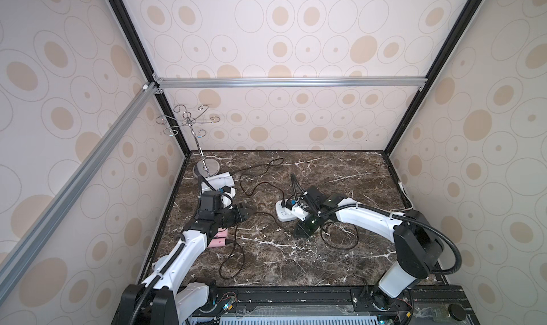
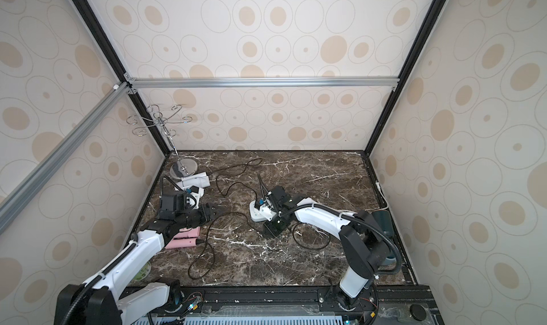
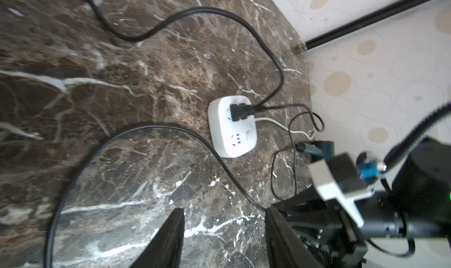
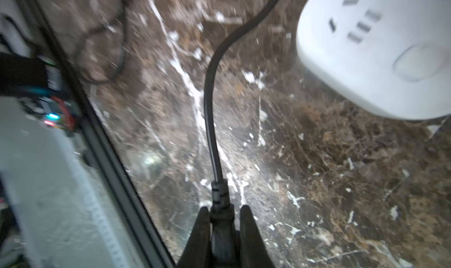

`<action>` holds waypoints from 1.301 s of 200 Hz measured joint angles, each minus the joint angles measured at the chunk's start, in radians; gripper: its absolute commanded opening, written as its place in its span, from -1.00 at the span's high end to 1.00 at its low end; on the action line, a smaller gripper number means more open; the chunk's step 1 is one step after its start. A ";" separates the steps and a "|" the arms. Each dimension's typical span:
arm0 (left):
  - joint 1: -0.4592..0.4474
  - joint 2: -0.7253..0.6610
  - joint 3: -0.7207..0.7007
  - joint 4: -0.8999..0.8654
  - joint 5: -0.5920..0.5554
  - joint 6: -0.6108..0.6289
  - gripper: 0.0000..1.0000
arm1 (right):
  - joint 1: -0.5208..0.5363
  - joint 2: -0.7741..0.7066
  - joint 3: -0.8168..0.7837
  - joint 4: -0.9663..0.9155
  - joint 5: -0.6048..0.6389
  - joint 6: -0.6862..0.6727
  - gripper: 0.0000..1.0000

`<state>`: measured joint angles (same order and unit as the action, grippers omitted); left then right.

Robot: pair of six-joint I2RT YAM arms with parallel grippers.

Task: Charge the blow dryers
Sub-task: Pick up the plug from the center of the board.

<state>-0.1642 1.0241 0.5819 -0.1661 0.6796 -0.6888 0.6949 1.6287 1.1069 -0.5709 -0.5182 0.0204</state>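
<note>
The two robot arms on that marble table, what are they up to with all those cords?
They are plugging in small hair dryers. The right gripper is clamped on a black plug, close to the white socket block, which already holds another plug. The left gripper hovers open and empty. The pink dryer and white dryer lie on the table near that arm.

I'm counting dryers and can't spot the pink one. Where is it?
In both top views the pink blow dryer lies at the table's left edge, partly under the left arm, nearer the front than the white blow dryer.
</note>
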 measured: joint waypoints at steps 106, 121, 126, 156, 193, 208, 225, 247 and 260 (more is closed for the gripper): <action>-0.315 -0.125 -0.090 0.409 -0.013 -0.216 -0.10 | -0.078 -0.040 -0.026 0.545 -0.578 0.492 1.00; -0.320 -0.095 -0.079 0.426 -0.019 -0.219 -0.06 | -0.078 -0.040 -0.038 0.642 -0.602 0.558 1.00; -0.321 -0.089 -0.073 0.433 -0.020 -0.219 -0.05 | -0.080 -0.040 -0.046 0.672 -0.612 0.581 1.00; -0.325 -0.053 -0.052 0.503 -0.014 -0.240 0.15 | -0.084 -0.038 -0.063 0.785 -0.636 0.665 1.00; -0.322 -0.027 -0.046 0.583 0.009 -0.282 0.62 | -0.097 -0.019 -0.085 0.903 -0.656 0.750 1.00; -0.317 -0.022 -0.044 0.594 0.002 -0.298 0.62 | -0.101 -0.002 -0.098 0.986 -0.691 0.796 1.00; -0.318 -0.019 -0.042 0.602 0.000 -0.313 0.66 | -0.091 0.019 -0.106 1.070 -0.723 0.848 1.00; -0.319 -0.019 -0.040 0.605 0.003 -0.326 0.83 | -0.086 0.029 -0.111 1.125 -0.745 0.881 1.00; -0.319 -0.019 -0.037 0.612 0.006 -0.330 1.00 | -0.088 0.029 -0.111 1.144 -0.751 0.891 0.74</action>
<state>-0.4828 1.0054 0.5453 0.4458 0.6853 -1.0191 0.6071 1.6573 0.9955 0.5735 -1.2690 0.9115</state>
